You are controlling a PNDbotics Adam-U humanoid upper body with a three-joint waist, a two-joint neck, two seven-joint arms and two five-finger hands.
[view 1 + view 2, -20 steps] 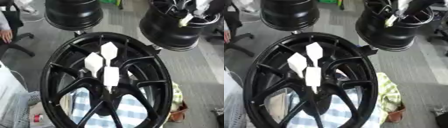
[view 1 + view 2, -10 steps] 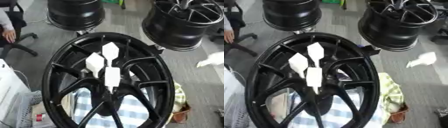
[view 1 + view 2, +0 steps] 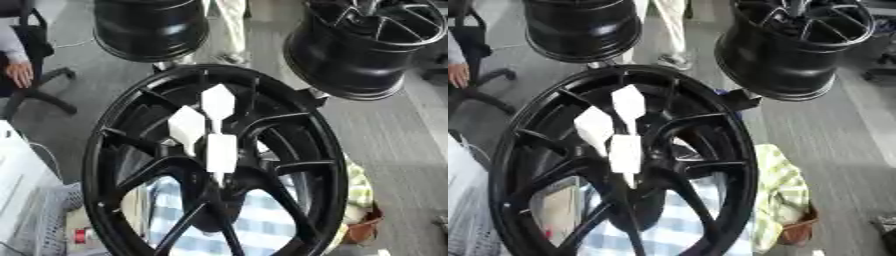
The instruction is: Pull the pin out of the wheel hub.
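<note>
Wheel: large black spoked alloy wheel hub (image 3: pixel 289 145), fills the view.
Pins: three white flat-headed pegs (image 3: pixel 216 130) seated upright at hub centre, heads exposed for grasping.
Hands: neither visible; state unknown.

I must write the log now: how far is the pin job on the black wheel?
Three white pins stand in the hub of the big black wheel, so none looks pulled from there. Nothing is in hand: neither robot hand is in view. Whether other pins were removed, the pictures cannot tell. These three remain seated.
</note>
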